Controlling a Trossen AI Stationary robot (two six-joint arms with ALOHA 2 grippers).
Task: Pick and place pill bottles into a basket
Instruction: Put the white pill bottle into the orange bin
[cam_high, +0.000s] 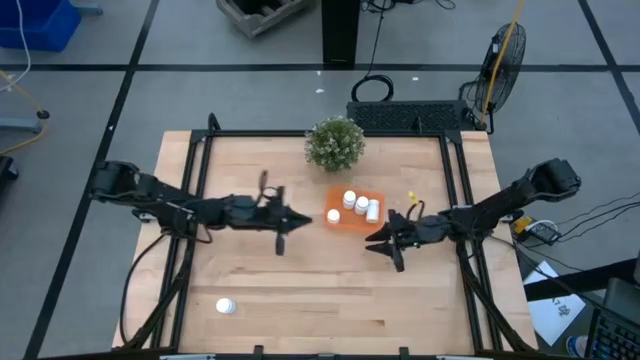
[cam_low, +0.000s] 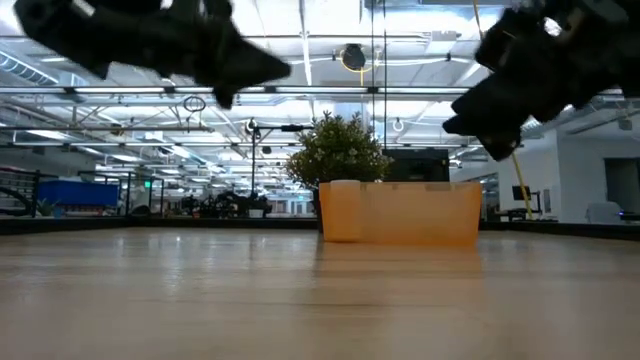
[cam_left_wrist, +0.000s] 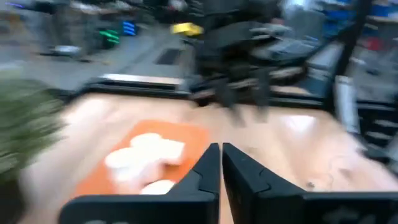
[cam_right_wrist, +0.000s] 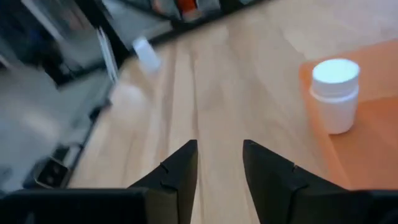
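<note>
The orange basket (cam_high: 345, 222) rests on the wooden table right of centre, in front of the plant. Several white pill bottles (cam_high: 361, 206) stand inside it; they also show in the left wrist view (cam_left_wrist: 144, 160). One bottle (cam_right_wrist: 336, 93) stands upright on the basket's floor (cam_right_wrist: 367, 134). Another pill bottle (cam_high: 225, 306) rests on the table near its front left. My left gripper (cam_high: 305, 218) hovers shut, holding nothing, just left of the basket, its fingertips (cam_left_wrist: 211, 155) almost meeting. My right gripper (cam_high: 377, 243) hangs open and holding nothing beside the basket's near right corner, a gap between its fingers (cam_right_wrist: 180, 165).
A bushy green potted plant (cam_high: 335, 143) stands behind the basket, near the table's far edge. A black frame (cam_high: 195, 150) runs along the table's sides. Bare wood lies across the near half of the table. In the low view both arms (cam_low: 200, 50) (cam_low: 520, 80) hang well above the tabletop.
</note>
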